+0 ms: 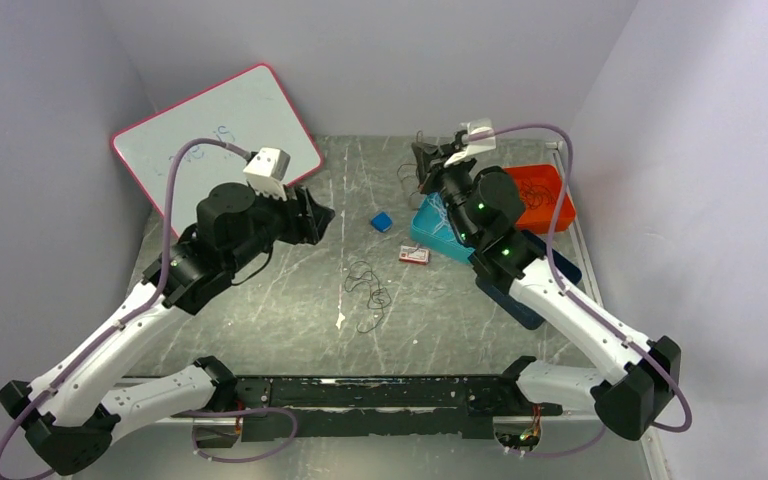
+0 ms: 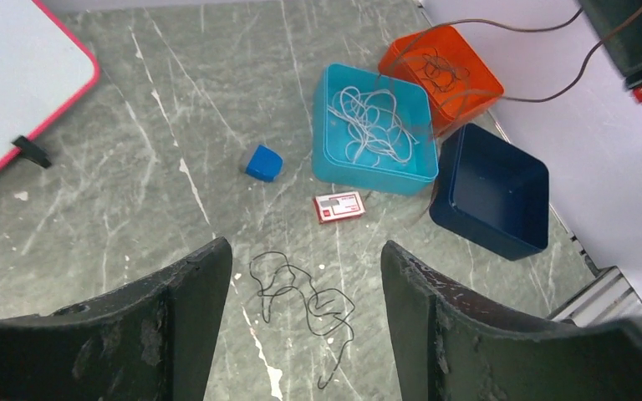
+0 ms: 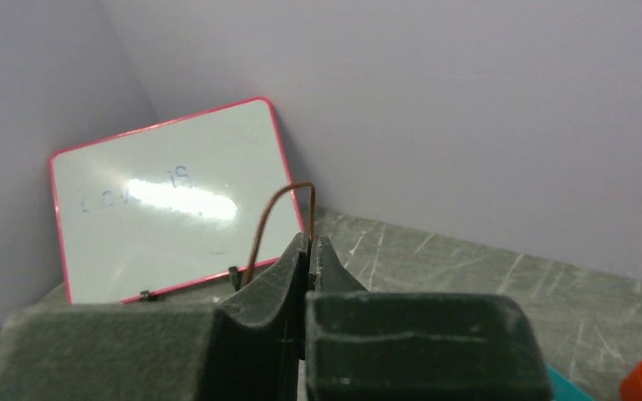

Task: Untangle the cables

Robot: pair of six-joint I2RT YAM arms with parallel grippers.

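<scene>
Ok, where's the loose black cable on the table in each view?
Top external: the black cable lies near picture centre.
Left wrist: the cable sits bottom centre.
Right wrist: not in view.
Shared landmark: the pink-edged whiteboard, in all three.

Your surface (image 2: 134, 209) looks like grey, stone-patterned laminate: smooth, with a dull sheen and streaked with pale scratches. The whiteboard (image 3: 134, 242) is glossy enough to throw a bright glare, and its rim looks like pink plastic. The teal bin (image 2: 368, 180), orange bin (image 2: 472, 71) and dark blue bin (image 2: 489, 188) read as smooth moulded plastic, faintly shiny. The dark cable (image 2: 301, 296), the white cables (image 2: 372, 117) and the brown cable (image 3: 295, 185) in the right gripper (image 3: 311, 246) are thin, smooth-coated wire. The jaws of your left gripper (image 2: 305, 259) are matt black, scuffed pale at the edges. The blue block (image 2: 263, 163) looks matt.
</scene>
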